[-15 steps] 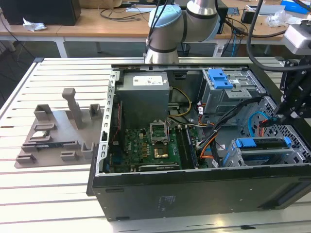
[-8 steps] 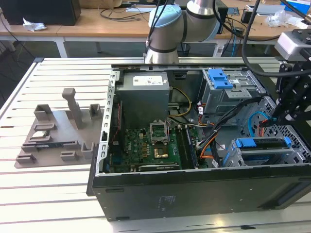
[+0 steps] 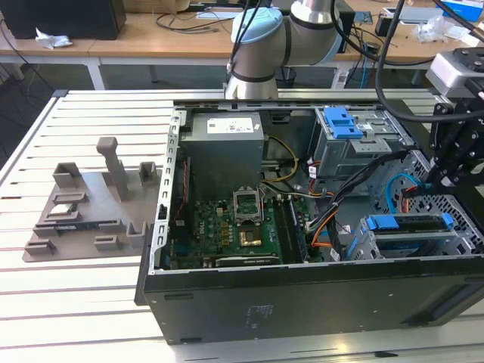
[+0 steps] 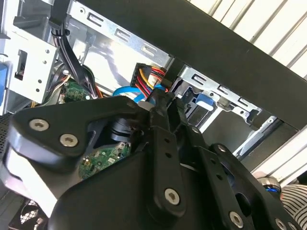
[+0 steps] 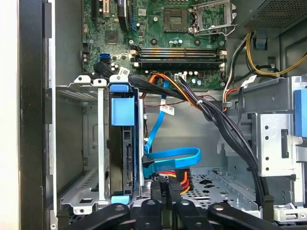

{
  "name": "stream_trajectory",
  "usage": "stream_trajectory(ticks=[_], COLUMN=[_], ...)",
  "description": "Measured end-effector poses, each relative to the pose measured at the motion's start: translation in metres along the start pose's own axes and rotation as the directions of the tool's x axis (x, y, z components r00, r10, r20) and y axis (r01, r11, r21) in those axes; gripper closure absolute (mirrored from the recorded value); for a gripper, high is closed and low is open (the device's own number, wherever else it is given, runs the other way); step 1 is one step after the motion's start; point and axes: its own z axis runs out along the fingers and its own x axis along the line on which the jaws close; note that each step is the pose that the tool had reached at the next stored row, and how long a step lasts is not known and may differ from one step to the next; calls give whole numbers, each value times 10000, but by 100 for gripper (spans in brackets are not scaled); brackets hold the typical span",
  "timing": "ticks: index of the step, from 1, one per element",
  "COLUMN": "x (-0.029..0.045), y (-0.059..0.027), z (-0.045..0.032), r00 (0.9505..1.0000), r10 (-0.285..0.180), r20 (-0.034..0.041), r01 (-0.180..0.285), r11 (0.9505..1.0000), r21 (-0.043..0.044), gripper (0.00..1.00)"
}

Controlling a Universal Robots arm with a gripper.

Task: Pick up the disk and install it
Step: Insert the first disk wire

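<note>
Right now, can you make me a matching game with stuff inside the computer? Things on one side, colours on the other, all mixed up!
Things:
1. the disk's bracket
2. the motherboard
3. the flat ribbon cable
4. the computer case's outer wall

Colours:
A. black
B. green
C. blue, standing in the metal drive cage
D. blue, looped on the case floor

Pairs: 1-C, 2-B, 3-D, 4-A
</note>
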Motion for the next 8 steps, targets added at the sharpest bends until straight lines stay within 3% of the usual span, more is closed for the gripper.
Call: stream_trajectory(ticks=[4,6,8], x=[1,39,125], y=[0,3,13], z=[7,5,3], r00=[10000,10000,10000], r10=[0,3,0], r20=[0,-1,0], r01=[0,-3,0], r11=[10000,10000,10000], r21=[0,1,0], gripper=[83,83,83])
